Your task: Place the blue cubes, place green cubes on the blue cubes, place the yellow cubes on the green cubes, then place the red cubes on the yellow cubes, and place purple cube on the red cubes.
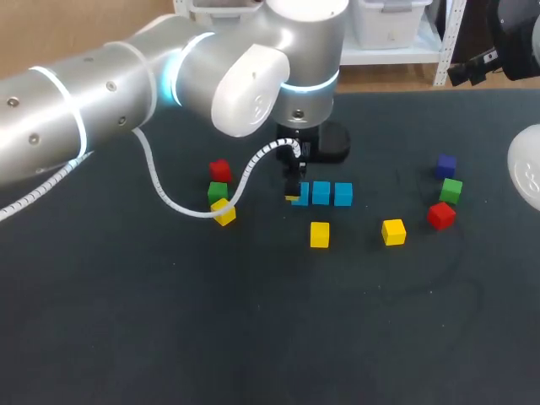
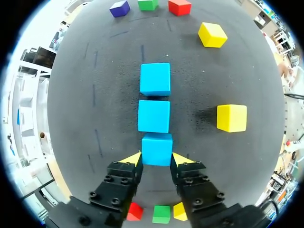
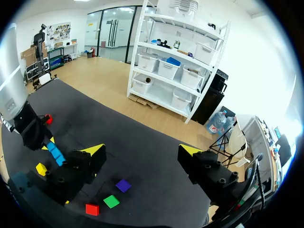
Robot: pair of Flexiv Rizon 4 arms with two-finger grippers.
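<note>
Three blue cubes (image 2: 154, 116) are laid in a close row on the dark table (image 1: 253, 337), and nothing is stacked on them yet. Green cubes (image 1: 218, 191), yellow cubes (image 1: 319, 234), red cubes (image 1: 440, 214) and the purple cube (image 1: 445, 164) are left loose to either side, so four layers appear still to be built. The end blue cube (image 2: 156, 148) is clasped by the left gripper (image 2: 156, 158), narrowed against both its sides. The right gripper (image 3: 141, 148) is spread wide, with nothing held.
</note>
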